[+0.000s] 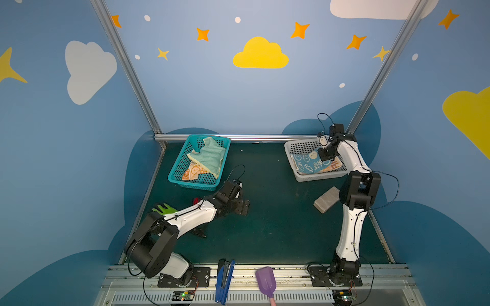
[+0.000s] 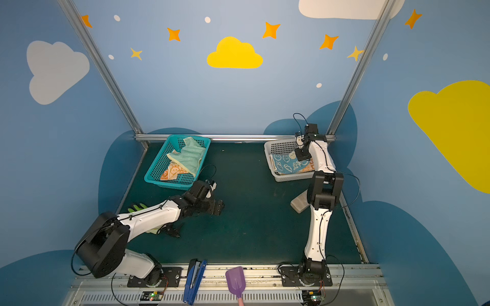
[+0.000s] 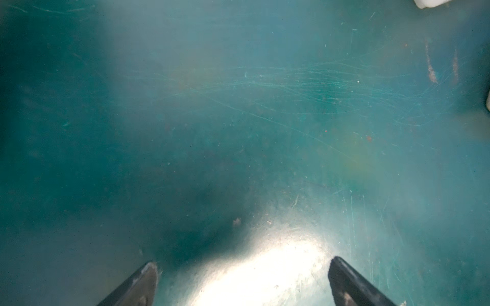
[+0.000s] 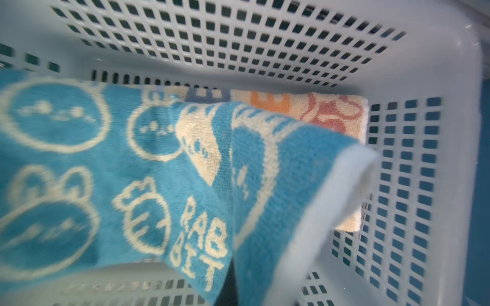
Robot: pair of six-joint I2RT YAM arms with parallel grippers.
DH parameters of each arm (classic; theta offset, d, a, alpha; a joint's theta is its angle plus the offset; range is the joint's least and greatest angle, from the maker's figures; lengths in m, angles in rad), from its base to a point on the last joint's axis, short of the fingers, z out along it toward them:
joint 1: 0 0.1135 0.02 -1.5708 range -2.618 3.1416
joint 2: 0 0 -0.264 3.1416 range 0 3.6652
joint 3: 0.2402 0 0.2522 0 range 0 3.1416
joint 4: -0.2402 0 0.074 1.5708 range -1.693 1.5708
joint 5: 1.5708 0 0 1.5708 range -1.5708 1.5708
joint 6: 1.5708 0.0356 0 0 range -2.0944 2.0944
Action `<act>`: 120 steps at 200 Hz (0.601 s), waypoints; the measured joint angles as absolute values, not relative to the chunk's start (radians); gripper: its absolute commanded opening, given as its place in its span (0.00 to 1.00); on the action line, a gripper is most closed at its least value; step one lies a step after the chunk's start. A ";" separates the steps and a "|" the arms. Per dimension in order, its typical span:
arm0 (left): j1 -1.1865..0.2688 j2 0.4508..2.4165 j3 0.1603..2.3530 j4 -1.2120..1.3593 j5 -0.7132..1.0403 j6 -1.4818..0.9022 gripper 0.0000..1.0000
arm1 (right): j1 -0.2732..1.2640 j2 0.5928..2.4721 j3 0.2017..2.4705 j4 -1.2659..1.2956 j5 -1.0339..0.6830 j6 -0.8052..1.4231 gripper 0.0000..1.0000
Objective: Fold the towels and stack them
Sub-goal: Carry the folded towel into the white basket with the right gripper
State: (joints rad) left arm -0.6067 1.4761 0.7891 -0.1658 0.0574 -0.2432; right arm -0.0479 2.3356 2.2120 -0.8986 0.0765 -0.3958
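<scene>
Top views first. Show the right fingers down inside the white basket at the far right corner of the surface, pressed together on a raised corner of the blue rabbit towel. Put that towel's long axis roughly along the basket's near wall, atop the lettered towel, with the pinch at its right end. Show the left fingers spread wide and empty above the bare middle of the surface, well apart from the teal basket at the far edge, itself holding the mint towel crumpled over the orange rabbit towel.

Left wrist view next. Gives only scratched green surface between two dark tips set far apart.

Right wrist view last. Gives the blue rabbit towel sloping up off the lettered towel in a blurred fold; shows just a dark fingertip at the bottom edge, against the cloth. Probably calls for lowering and releasing, to lay the fold square on the lettered towel. Leaves the teal basket's two towels nearer the left arm.
</scene>
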 measured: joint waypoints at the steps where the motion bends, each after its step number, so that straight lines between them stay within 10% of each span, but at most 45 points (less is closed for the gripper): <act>1: -0.607 1.477 0.789 -0.167 0.057 -0.243 1.00 | -0.049 2.338 2.212 -0.899 0.077 -0.398 0.00; 23: -0.607 1.477 0.795 -0.176 0.055 -0.243 1.00 | -0.062 2.374 2.212 -0.892 0.090 -0.401 0.01; 44: -0.607 1.477 0.802 -0.183 0.055 -0.243 1.00 | -0.070 2.384 2.212 -0.886 0.089 -0.397 0.38; 73: -0.607 1.477 0.806 -0.184 0.051 -0.243 1.00 | -0.076 2.384 2.217 -0.869 0.110 -0.366 0.58; 80: -0.608 1.477 0.806 -0.184 0.050 -0.243 1.00 | -0.076 2.384 2.218 -0.865 0.115 -0.357 0.86; 120: -0.608 1.476 0.806 -0.184 0.040 -0.244 1.00 | -0.076 2.362 2.202 -0.826 0.118 -0.292 0.87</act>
